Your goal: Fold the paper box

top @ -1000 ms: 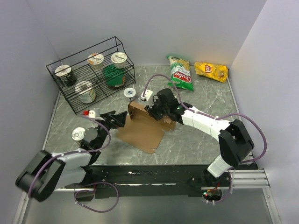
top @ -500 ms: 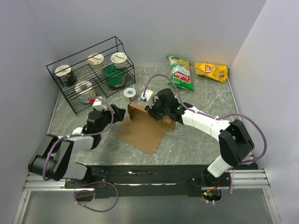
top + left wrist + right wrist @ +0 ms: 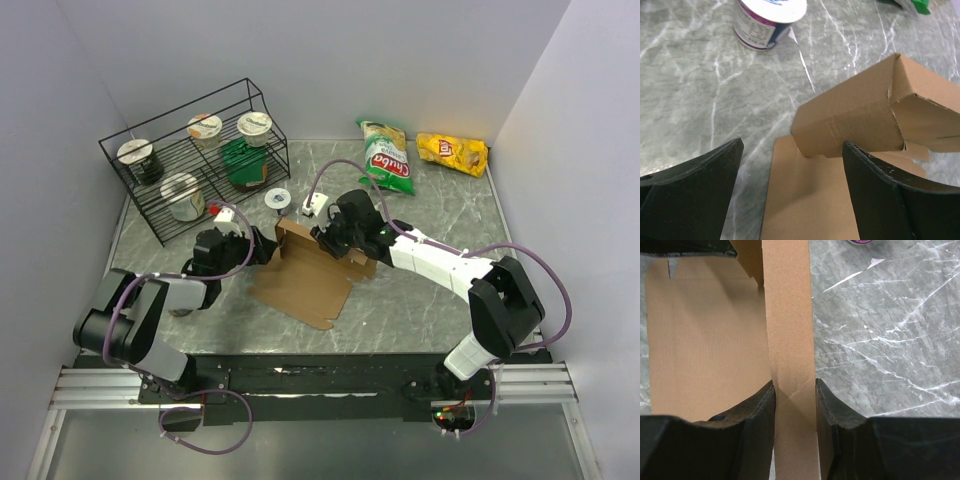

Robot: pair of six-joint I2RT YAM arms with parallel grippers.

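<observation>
Mid-frame, the right gripper (image 3: 794, 390) is pinching one raised wall of the paper box (image 3: 310, 285), the left gripper (image 3: 792, 150) hovering open alongside; most folding is seemingly left.

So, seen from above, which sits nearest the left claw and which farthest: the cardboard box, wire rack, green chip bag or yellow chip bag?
From the left claw:
1. paper box, right beside it
2. wire rack, back left
3. green chip bag, back right
4. yellow chip bag, back-right corner
</observation>
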